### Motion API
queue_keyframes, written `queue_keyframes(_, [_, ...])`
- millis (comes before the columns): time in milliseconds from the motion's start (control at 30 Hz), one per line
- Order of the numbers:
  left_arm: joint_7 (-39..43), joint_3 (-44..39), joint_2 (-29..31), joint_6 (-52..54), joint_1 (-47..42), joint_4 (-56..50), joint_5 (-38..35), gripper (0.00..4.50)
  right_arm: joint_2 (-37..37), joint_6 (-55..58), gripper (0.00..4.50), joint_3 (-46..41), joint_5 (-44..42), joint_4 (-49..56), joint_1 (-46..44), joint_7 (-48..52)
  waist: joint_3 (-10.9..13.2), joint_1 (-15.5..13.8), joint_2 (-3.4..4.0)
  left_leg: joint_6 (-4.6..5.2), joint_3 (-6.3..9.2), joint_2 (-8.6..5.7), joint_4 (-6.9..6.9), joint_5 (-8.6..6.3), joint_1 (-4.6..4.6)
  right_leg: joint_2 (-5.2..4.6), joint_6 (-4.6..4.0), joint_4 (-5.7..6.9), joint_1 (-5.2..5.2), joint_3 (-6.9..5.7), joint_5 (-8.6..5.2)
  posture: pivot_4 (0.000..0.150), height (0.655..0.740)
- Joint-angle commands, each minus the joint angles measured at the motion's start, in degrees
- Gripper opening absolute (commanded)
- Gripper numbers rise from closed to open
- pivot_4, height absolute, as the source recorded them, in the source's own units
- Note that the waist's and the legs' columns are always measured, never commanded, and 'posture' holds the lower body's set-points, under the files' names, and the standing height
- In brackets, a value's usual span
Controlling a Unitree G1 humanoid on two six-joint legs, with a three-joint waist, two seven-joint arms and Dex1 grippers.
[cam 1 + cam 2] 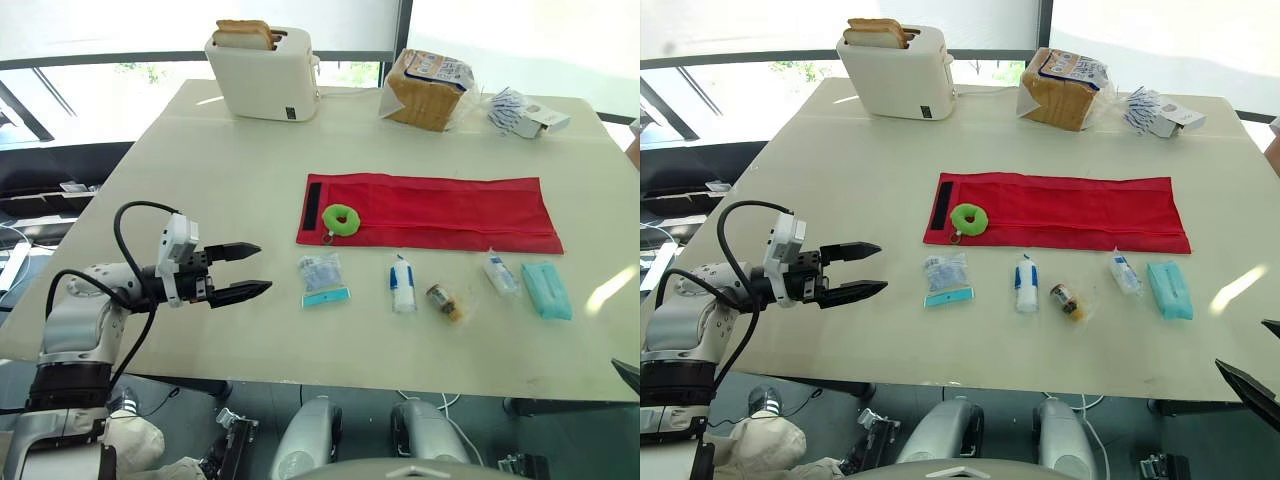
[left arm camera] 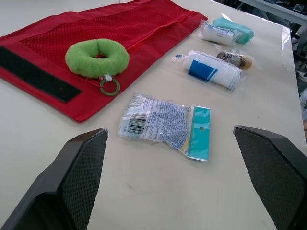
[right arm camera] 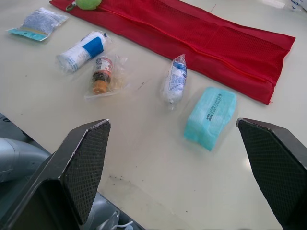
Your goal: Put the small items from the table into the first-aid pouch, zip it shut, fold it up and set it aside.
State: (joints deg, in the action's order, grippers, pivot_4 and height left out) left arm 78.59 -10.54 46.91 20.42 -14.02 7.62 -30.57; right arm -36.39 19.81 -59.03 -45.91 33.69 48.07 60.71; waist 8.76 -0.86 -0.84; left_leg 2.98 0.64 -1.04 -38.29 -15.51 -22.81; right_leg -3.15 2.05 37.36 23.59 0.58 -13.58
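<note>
The red first-aid pouch (image 1: 430, 212) lies unfolded flat on the table, a fuzzy green ring (image 1: 342, 219) on its zipper pull at the left end. In front of it lie a clear packet with a teal header (image 1: 322, 277), a white and blue roll (image 1: 402, 284), a small brown bottle in a bag (image 1: 443, 301), a small white packet (image 1: 499, 273) and a teal pack (image 1: 547, 290). My left gripper (image 1: 262, 267) hovers open left of the clear packet (image 2: 165, 124), holding nothing. My right gripper (image 1: 1252, 360) stands open off the table's front right corner, nearest the teal pack (image 3: 211, 117).
A white toaster (image 1: 265, 72) with bread slices stands at the back left. A bagged bread loaf (image 1: 428, 88) and a small box with packets (image 1: 525, 113) sit at the back right. The table's front edge (image 1: 400, 390) runs just below the items.
</note>
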Motion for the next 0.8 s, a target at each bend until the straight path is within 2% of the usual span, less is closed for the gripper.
queue_keyframes(33, [-0.09,-0.39,-0.06,-0.47,-0.03,-0.92,-0.43,4.48,0.07,-0.30,4.50,-1.51,-1.01,0.78,0.14,-0.18,0.00,0.00,0.00,0.00,0.00,0.00,0.00,0.00,0.00,0.00,0.00,0.00,0.00,0.00,0.00,0.150,0.7400])
queue_keyframes(167, [-3.45,-0.62,-1.44,3.31,-0.82,-2.48,-1.86,4.48,-1.81,0.51,4.50,0.27,-2.62,2.62,-3.42,-2.33,0.00,0.02,0.00,0.00,0.00,0.00,0.00,0.00,0.00,0.00,0.00,0.00,0.00,0.00,0.00,0.150,0.7400])
queue_keyframes(400, [-12.59,0.12,-3.12,11.48,-2.16,-5.98,-1.49,4.48,-9.06,4.76,4.50,8.04,-8.41,9.01,-15.41,-8.73,0.01,0.03,0.01,0.00,-0.03,0.08,-0.01,0.00,0.00,-0.14,0.08,-0.04,0.02,-0.35,0.06,0.150,0.7400])
queue_keyframes(533, [-17.62,1.46,-0.94,23.13,-2.90,-8.71,-2.37,4.48,-14.24,7.30,4.50,14.54,-11.69,11.66,-23.00,-10.80,0.03,0.03,-0.03,0.00,-0.02,0.06,-0.03,0.00,-0.04,-0.13,0.22,-0.05,0.00,-0.40,0.14,0.150,0.7400])
queue_keyframes(600, [-18.27,1.87,-0.12,31.60,-4.40,-9.68,-5.70,4.48,-16.78,8.51,4.50,17.58,-13.42,12.40,-26.99,-11.55,0.07,0.02,-0.08,0.00,0.00,0.06,-0.04,0.00,-0.05,-0.10,0.22,-0.04,0.00,-0.42,0.14,0.150,0.7400])
queue_keyframes(700, [-22.97,0.54,-1.02,47.96,-8.40,-10.26,-11.47,4.48,-21.09,10.54,4.50,20.74,-17.12,13.62,-33.28,-12.93,0.12,-0.09,-0.14,0.01,0.08,0.02,-0.12,0.01,-0.08,-0.07,0.24,-0.03,-0.02,-0.55,0.14,0.150,0.7400])
queue_keyframes(800, [-27.59,-0.50,-3.05,56.00,-9.79,-11.64,-13.53,4.48,-23.63,11.65,4.50,21.73,-18.98,14.32,-36.15,-12.94,0.15,0.05,-0.19,0.01,0.16,-0.01,-0.12,0.01,-0.11,-0.07,0.25,-0.04,-0.03,-0.63,0.14,0.150,0.7400])
